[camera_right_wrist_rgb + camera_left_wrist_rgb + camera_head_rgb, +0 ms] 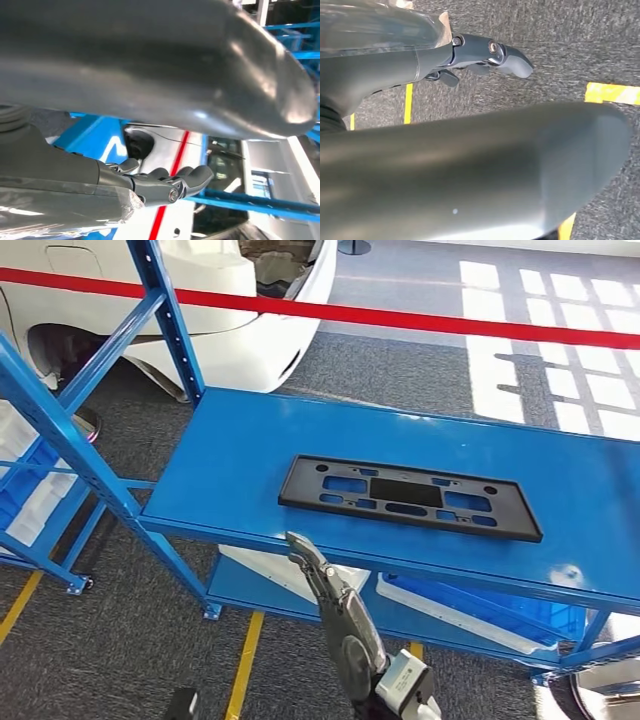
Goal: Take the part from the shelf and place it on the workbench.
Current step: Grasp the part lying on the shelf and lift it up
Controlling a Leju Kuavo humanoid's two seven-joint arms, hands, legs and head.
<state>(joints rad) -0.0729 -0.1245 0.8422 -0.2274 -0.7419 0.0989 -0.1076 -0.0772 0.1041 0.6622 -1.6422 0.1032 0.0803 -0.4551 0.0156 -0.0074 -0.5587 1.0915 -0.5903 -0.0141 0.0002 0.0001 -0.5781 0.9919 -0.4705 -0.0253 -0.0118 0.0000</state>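
The part (410,497), a flat black rectangular frame with cut-outs, lies flat on the top blue surface (226,460) of the metal rack, near its middle. My right hand (324,585) rises from below, just in front of the rack's front edge and short of the part's left end. Its fingers are stretched out and hold nothing. In the right wrist view the same hand (166,182) points toward the blue frame and the white car. My left hand (486,52) hangs over the grey floor, fingers straight and apart from the thumb, with nothing in it.
A white car (226,330) stands behind the rack, with a red barrier tape (453,322) stretched across. A blue crate (498,605) sits on the lower shelf. Another blue rack (45,430) stands at the left. Yellow lines (245,665) mark the grey floor.
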